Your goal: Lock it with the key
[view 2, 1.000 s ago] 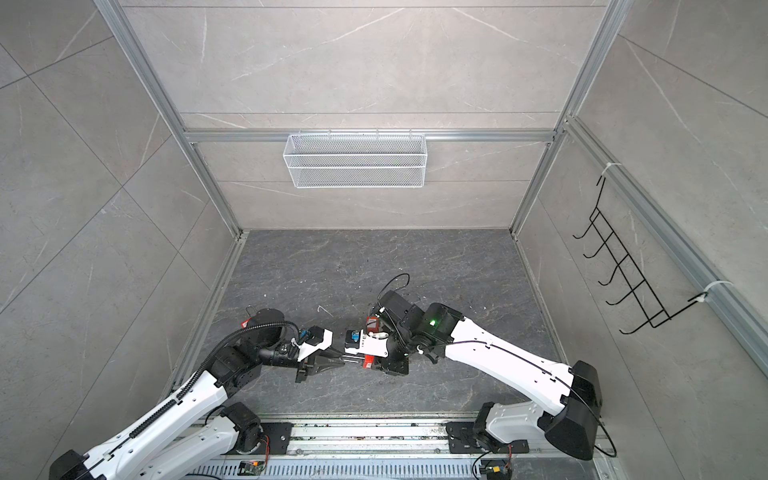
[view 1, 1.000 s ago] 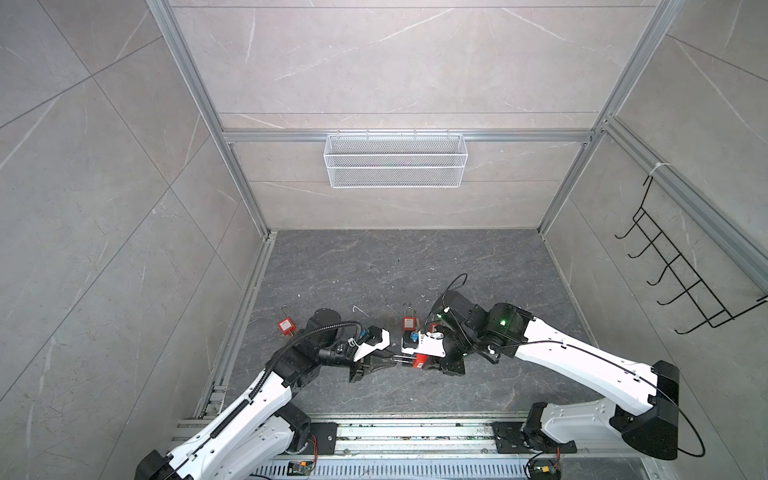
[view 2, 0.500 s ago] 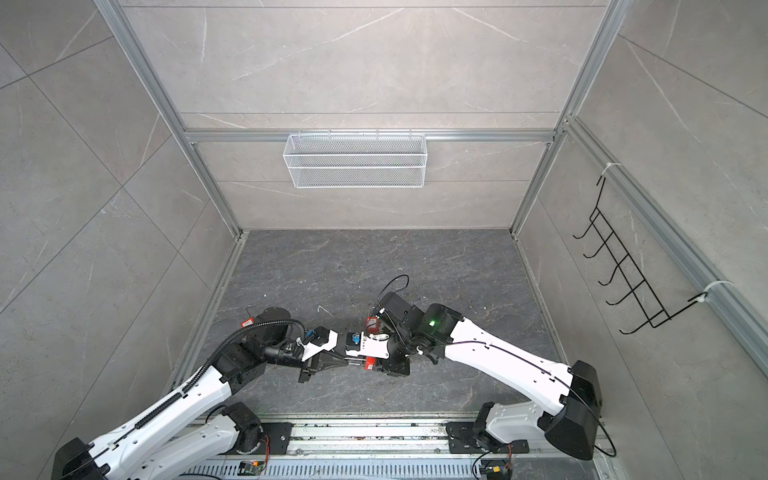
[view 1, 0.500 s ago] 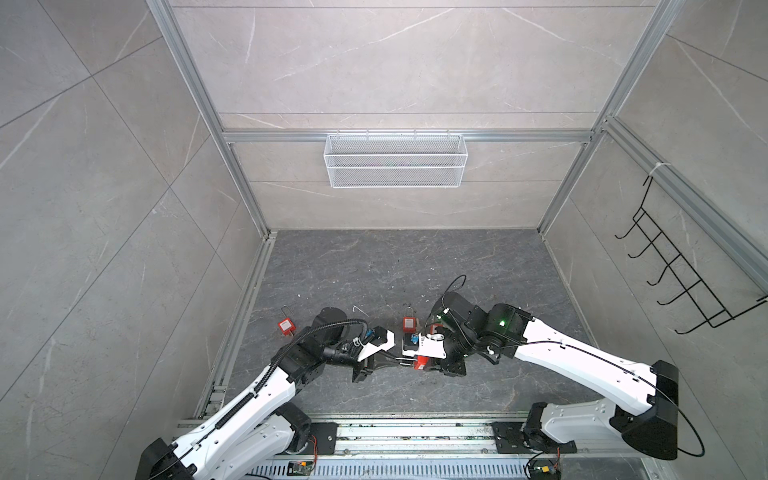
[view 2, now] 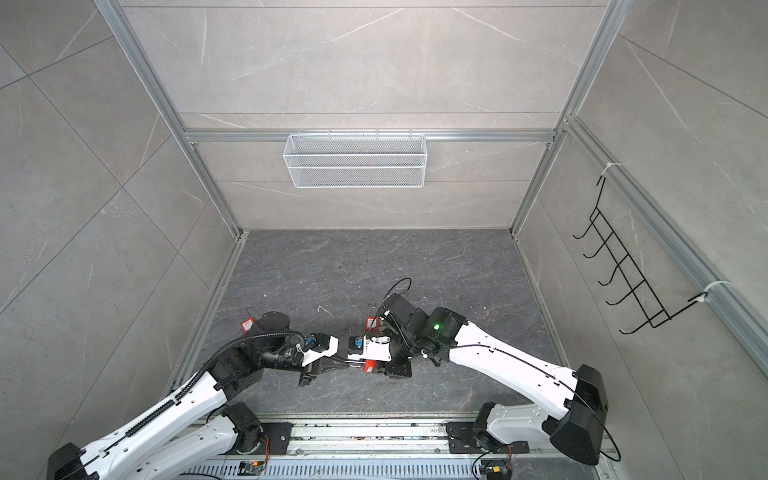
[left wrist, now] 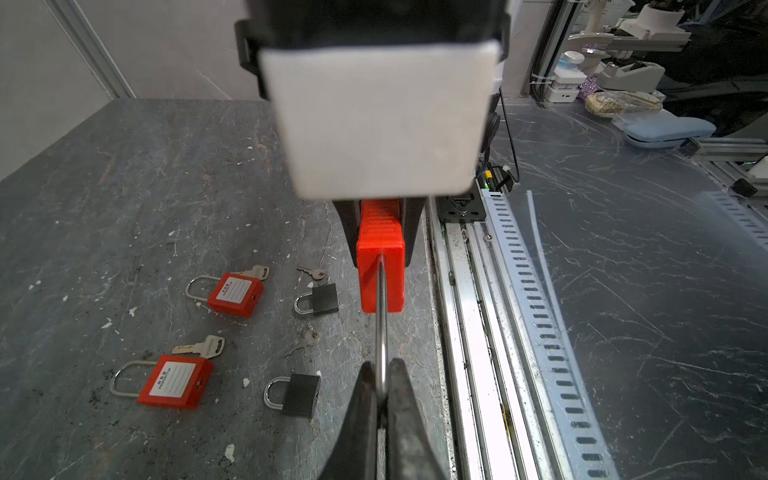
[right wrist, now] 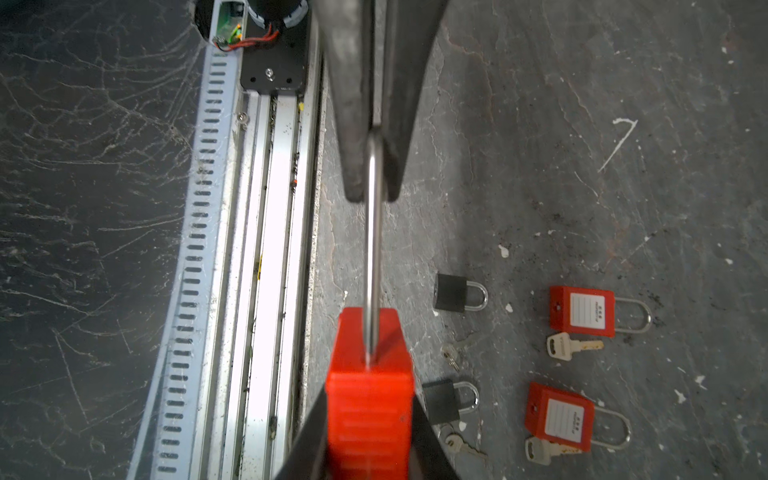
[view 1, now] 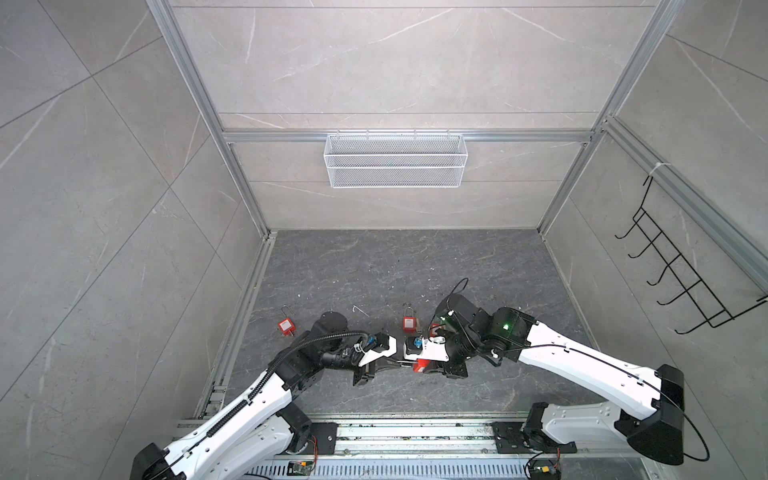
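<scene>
A red padlock (view 1: 420, 365) (left wrist: 380, 266) (right wrist: 370, 399) hangs well above the table's front middle, held between both arms. My right gripper (right wrist: 370, 415) (view 1: 430, 366) is shut on its red body. My left gripper (left wrist: 382, 368) (right wrist: 372, 191) (view 2: 351, 364) is shut on the far bend of its steel shackle (left wrist: 381, 324) (right wrist: 372, 249), which sticks straight out of the body. Several keys lie loose on the table: a white-headed key (left wrist: 208, 345) (right wrist: 573, 345) by each red padlock and small ones (left wrist: 313, 273) by the black ones. No key shows in the held padlock.
Three more red padlocks (left wrist: 235, 293) (left wrist: 174, 382) and two black padlocks (left wrist: 322, 299) (left wrist: 297, 395) lie on the table behind the grippers. The arms' mounting rail (view 1: 415, 432) runs along the front edge. A wire basket (view 1: 395, 166) hangs on the back wall, a hook rack (view 1: 685, 282) on the right wall.
My left gripper shut on the held padlock's shackle. The right arm and the padlock stayed where they were.
</scene>
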`<state>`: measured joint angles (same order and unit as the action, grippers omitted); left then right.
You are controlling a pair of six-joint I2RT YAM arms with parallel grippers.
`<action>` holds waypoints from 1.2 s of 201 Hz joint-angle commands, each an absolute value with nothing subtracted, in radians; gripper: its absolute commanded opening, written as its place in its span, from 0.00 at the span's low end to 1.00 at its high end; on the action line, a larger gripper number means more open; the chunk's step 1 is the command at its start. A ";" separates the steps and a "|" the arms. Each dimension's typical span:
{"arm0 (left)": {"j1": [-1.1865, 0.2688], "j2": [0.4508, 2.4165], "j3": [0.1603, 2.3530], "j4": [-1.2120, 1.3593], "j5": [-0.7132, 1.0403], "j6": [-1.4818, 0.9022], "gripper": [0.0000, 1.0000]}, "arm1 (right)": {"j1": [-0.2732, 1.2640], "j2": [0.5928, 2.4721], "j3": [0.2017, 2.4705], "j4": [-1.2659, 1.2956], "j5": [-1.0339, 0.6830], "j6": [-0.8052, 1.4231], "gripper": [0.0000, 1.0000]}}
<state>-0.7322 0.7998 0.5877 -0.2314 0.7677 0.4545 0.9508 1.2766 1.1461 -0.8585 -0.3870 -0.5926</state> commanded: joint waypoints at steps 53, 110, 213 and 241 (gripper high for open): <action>-0.765 0.787 0.561 -0.093 0.794 0.429 0.00 | 0.905 1.319 1.184 -0.771 -0.464 -0.617 0.06; -0.770 0.855 0.475 0.096 0.856 0.304 0.00 | 0.905 1.339 1.201 -0.629 -0.472 -0.563 0.05; -0.762 0.841 0.526 0.021 0.797 0.381 0.00 | 0.880 1.242 1.139 -0.737 -0.421 -0.431 0.43; -0.760 0.836 0.560 -0.030 0.805 0.405 0.00 | 0.838 1.180 1.153 -0.923 -0.478 -0.408 0.54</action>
<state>-0.7532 0.8562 0.4995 0.0044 0.7620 0.3481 0.8680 1.2461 1.1416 -0.8162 -0.4309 -0.4625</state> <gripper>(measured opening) 0.051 0.511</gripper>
